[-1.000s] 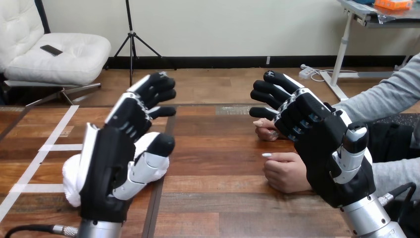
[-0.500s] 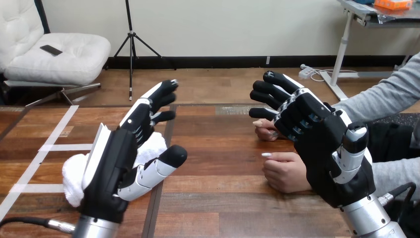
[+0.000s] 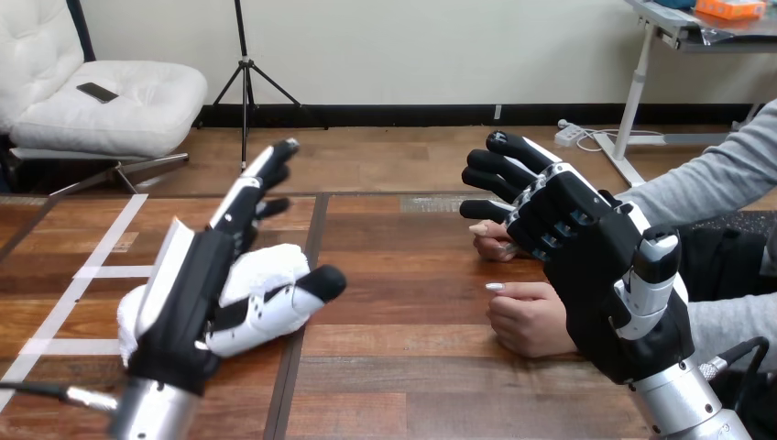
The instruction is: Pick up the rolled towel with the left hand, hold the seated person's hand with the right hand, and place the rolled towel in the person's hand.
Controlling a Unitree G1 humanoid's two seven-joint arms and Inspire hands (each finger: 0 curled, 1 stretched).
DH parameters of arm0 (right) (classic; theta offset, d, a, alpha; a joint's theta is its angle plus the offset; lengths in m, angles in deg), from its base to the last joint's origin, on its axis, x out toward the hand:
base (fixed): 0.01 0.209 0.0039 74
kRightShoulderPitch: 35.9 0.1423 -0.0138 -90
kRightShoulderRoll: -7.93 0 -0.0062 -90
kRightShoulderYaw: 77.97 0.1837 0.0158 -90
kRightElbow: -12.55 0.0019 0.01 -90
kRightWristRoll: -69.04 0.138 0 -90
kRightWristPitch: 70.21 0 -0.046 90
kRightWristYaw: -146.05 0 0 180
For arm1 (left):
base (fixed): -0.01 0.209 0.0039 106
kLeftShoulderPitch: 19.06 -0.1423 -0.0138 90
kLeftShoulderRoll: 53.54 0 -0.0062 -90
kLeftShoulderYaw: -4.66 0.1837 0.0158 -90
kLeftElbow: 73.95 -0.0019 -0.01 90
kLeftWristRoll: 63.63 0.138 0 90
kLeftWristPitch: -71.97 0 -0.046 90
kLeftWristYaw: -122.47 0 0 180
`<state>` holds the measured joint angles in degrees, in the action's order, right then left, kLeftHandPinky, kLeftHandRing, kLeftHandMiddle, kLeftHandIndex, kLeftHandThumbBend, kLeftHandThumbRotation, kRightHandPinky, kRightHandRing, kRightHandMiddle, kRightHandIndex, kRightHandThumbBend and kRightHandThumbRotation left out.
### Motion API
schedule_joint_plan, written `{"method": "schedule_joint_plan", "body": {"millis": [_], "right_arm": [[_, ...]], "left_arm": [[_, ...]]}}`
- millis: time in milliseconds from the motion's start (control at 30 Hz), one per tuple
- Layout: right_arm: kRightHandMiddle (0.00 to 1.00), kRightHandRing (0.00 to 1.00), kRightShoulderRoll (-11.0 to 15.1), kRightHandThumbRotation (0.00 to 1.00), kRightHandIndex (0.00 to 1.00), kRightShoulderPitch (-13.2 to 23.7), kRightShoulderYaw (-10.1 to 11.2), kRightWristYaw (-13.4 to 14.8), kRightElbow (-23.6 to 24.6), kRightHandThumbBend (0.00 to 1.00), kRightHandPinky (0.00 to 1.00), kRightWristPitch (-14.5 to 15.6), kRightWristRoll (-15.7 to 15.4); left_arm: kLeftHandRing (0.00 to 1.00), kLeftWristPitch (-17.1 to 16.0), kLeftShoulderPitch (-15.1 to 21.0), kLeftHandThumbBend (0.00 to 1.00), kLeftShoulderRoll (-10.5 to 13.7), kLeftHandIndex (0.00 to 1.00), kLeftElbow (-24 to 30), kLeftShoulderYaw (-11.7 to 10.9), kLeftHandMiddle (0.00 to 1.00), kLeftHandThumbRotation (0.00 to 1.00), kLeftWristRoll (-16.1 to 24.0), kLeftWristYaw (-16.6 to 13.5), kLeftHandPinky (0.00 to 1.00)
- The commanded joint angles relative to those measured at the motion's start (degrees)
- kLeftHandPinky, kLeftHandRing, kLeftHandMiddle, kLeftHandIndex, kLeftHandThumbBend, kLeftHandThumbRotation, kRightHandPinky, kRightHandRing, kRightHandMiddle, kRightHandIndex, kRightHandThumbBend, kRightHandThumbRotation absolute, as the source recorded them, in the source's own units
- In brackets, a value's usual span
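— Wooden bench [image 3: 412, 367] first: what lies on it?
— The rolled towel [image 3: 268, 268], white, on the bench's left side. It is partly hidden behind the left robot hand [image 3: 197, 293].
— Is that hand closed on it?
— No. Its fingers are straight and point away over the towel, and the thumb sticks out sideways across the towel's near edge. Whether it touches the cloth I cannot tell.
— And the right side?
— The right robot hand [image 3: 600, 266] is raised, fingers spread and loosely bent, holding nothing. Behind it the person's nearer hand [image 3: 527, 321] rests curled on the bench. The person's farther hand [image 3: 495, 243] shows just under the robot's fingertips; contact I cannot tell.
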<state>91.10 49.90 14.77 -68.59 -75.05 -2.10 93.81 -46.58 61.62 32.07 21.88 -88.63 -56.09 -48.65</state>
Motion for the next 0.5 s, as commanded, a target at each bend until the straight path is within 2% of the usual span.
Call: {"method": "schedule_joint_plan", "body": {"millis": [0, 300, 467], "right_arm": [[0.86, 0.87, -0.3, 1.00, 0.85, 3.9, 0.7, 0.0, 0.8, 1.00, 0.79, -1.0, 0.5], [0.86, 0.87, -0.2, 1.00, 0.85, 4.3, 0.7, 0.3, 0.7, 1.00, 0.79, -0.8, 0.3], [0.86, 0.87, -0.2, 1.00, 0.85, 4.6, 0.8, 0.3, 0.6, 1.00, 0.79, -0.7, 0.3]], "left_arm": [[0.93, 2.4, 5.9, 1.00, 2.4, 0.96, -1.0, -1.4, 0.97, 0.68, 4.8, -2.5, 0.85], [0.91, 7.1, 9.5, 1.00, 5.2, 0.96, -3.1, -1.7, 0.96, 0.70, 15.5, -7.9, 0.81], [0.91, 8.9, 11.5, 1.00, 6.7, 0.97, -4.7, -1.2, 0.97, 0.71, 19.1, -9.7, 0.80]]}}
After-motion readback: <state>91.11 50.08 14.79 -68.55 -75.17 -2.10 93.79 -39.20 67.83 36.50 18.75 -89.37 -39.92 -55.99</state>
